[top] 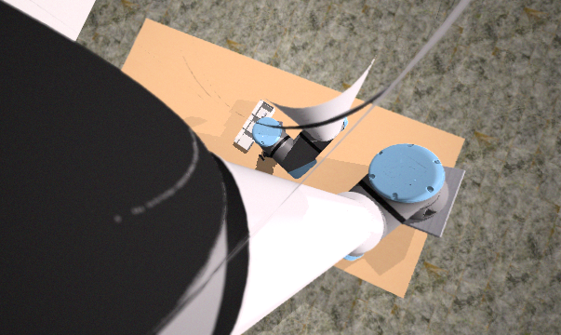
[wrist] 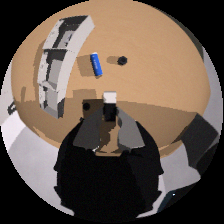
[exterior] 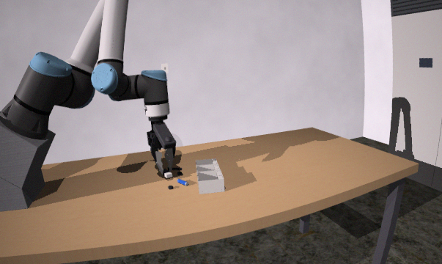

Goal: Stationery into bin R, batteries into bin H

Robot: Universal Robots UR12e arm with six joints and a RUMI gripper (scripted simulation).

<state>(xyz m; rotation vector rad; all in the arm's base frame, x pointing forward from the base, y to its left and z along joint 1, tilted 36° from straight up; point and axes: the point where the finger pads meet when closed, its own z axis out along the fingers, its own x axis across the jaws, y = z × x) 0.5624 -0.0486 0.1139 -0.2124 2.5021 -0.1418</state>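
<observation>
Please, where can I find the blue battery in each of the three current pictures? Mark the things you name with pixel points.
Top: I cannot see it there.
Exterior: lower centre, the blue battery (exterior: pixel 182 182) (wrist: pixel 96 64) lies left of the grey bin row (top: pixel 243 141) (exterior: pixel 211 186) (wrist: pixel 64 48).
Wrist: upper centre-left, right of the row.
Shared landmark: the grey bin row.

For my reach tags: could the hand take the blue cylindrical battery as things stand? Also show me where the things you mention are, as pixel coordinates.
Probably not: the hand (exterior: pixel 166 171) (wrist: pixel 110 107) looks shut on a small black-and-white block (exterior: pixel 168 175) (wrist: pixel 110 97), though the way to the blue battery (exterior: pixel 182 182) (wrist: pixel 96 64) looks free.
</observation>
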